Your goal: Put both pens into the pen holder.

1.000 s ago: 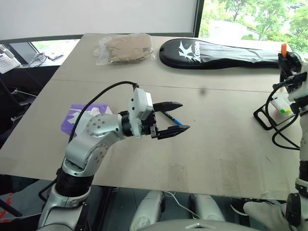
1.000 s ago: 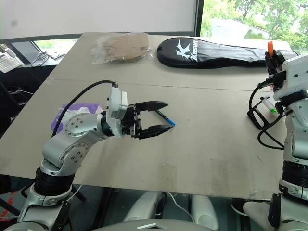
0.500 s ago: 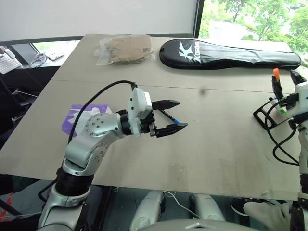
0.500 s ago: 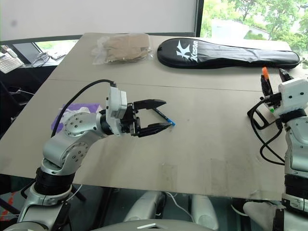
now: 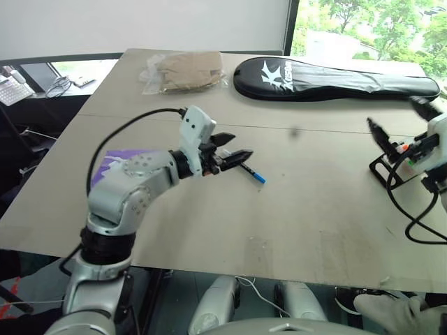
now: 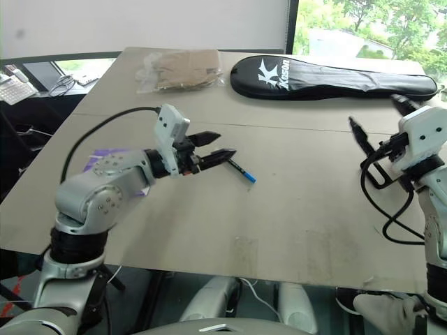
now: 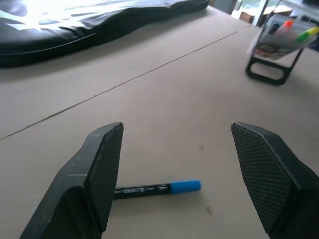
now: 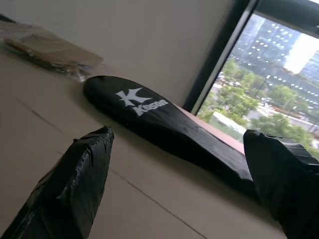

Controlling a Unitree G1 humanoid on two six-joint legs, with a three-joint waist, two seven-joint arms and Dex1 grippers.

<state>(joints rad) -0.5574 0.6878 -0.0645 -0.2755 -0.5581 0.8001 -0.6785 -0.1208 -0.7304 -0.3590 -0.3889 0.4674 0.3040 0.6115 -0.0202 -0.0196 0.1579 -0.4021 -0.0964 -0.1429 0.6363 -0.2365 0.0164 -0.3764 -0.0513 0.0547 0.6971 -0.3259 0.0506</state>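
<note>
While the blue-capped pen point(image 7: 158, 188) lies flat on the worktop point(image 5: 307, 209), well apart from the pen holder point(image 5: 404, 159), the left hand point(image 7: 174, 169) hangs well above the worktop with its fingers spread, not yet astride the barrel and touching nothing. The blue cap points toward the holder; the far end of the barrel is hidden behind one finger.

The holder stands near the worktop's right edge, on its black frame. In the left wrist view an orange tip point(image 7: 288, 23) shows inside the clear box beside something yellow-green; I read this as the orange pen already in, though the barrel cannot be made out.

The right hand point(image 6: 380, 122) is just above the holder, fingers spread wide, nothing between them.

Step in hand, as judged: first pen done, second pen being approached for pickup. Next move calls for the left hand to drop until the fingers straddle the barrel, then close across it near the middle. The pen is slim and round and may roll off a skewed pinch. After that comes a long carry across to the holder.
</note>
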